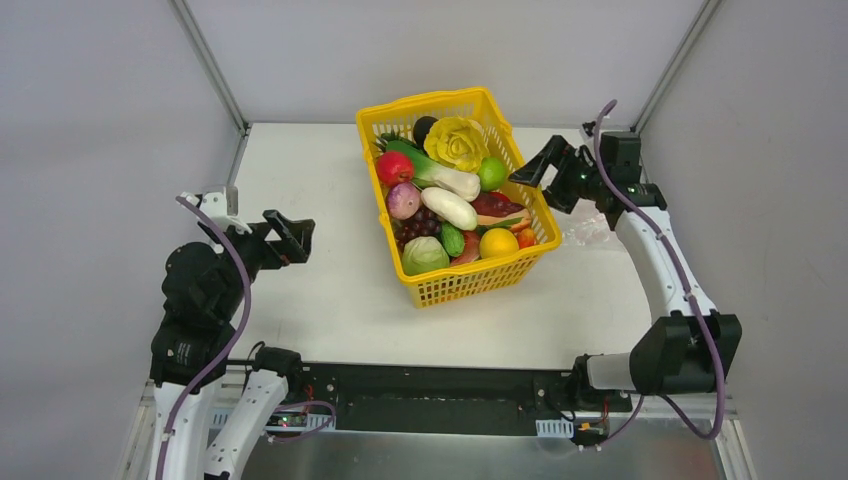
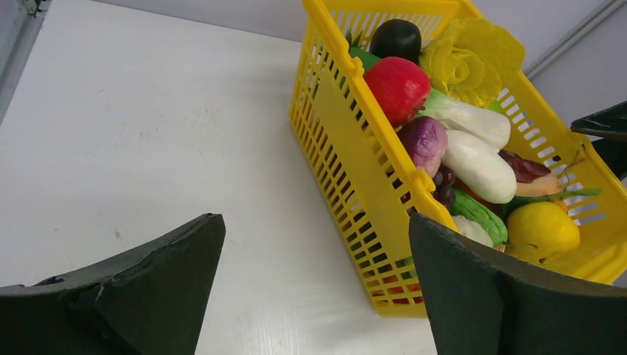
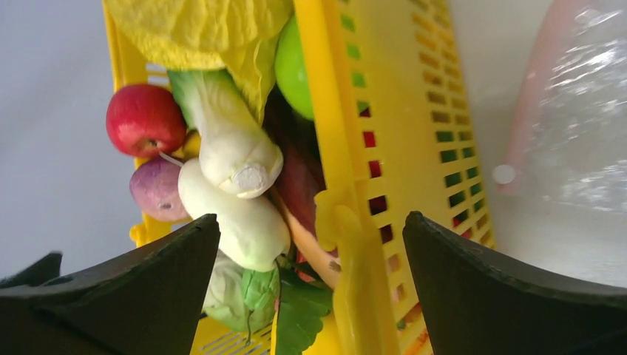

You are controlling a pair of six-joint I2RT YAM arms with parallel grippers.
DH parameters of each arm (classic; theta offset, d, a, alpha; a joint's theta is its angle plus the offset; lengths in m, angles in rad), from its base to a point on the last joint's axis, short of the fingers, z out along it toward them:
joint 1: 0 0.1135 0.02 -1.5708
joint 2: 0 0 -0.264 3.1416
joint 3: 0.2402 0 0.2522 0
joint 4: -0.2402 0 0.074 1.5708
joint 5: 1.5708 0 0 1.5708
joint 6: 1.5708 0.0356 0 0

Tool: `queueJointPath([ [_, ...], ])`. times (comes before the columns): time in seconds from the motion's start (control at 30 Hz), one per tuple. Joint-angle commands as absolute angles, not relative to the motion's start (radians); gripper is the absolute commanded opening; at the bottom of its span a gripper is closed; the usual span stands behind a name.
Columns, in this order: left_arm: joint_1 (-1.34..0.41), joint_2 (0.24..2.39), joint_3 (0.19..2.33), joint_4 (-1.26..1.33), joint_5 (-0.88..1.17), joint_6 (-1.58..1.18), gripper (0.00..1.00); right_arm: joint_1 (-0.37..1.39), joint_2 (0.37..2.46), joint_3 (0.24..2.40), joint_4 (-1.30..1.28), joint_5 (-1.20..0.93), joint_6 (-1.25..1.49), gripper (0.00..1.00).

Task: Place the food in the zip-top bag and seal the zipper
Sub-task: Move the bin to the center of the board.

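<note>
Black fingers (image 2: 148, 296) of the left gripper (image 1: 290, 238) stand wide apart over the white table (image 1: 320, 190), well to the left of the basket (image 1: 470, 285), gripping nothing. Its wrist camera looks along the basket's long left wall.

That basket, yellow mesh, sits mid-table, turned slightly, and holds all the food. At its near end lie a green cabbage (image 1: 425, 257), a cucumber (image 1: 452, 240) and a lemon (image 1: 498, 242). Behind them come dark grapes (image 1: 420, 225), a purple onion (image 1: 403, 200) and the white radish (image 1: 449, 207). Farther back a red apple (image 1: 394, 167) rests by the left wall, a white-stemmed leafy green (image 1: 440, 175) lies slantwise, and the lime (image 1: 491, 173) sits by the right wall. The ruffled cabbage (image 1: 457, 142) and a dark round piece (image 1: 425, 128) fill the far end.

The right gripper (image 1: 535, 165) hangs at the basket's right wall near the lime, its jaws also spread wide. Its wrist view shows the yellow rim between its fingers; whether it touches the rim I cannot tell.

The bag (image 1: 585, 232) lies on the table just right of the basket, beneath the right arm, clear and crinkled. Its zipper (image 3: 529, 111), a pinkish strip, runs along the edge facing the basket. Whether it is zipped cannot be told.
</note>
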State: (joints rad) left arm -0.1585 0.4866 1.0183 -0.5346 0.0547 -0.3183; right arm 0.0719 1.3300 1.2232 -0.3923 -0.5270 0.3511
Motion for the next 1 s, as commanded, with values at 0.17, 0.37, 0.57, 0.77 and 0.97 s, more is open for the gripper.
queueJointPath([
  [0.17,-0.167,0.517,1.024,-0.504,0.162,-0.311,1.00,0.315,1.319,1.190,-0.355,-0.726,0.319,0.98],
  [0.37,-0.167,0.526,1.035,-0.523,0.172,-0.300,1.00,0.527,1.325,1.179,-0.359,-0.603,0.291,0.98],
  [0.57,-0.167,0.518,1.055,-0.564,0.168,-0.275,1.00,0.529,1.284,1.204,-0.394,-0.120,0.354,0.98],
  [0.77,-0.167,0.517,1.043,-0.547,0.189,-0.290,1.00,0.370,1.264,1.180,-0.227,-0.146,0.512,0.98],
  [0.97,-0.167,0.532,1.045,-0.561,0.231,-0.298,1.00,0.305,1.448,1.233,-0.038,-0.449,0.675,0.98],
])
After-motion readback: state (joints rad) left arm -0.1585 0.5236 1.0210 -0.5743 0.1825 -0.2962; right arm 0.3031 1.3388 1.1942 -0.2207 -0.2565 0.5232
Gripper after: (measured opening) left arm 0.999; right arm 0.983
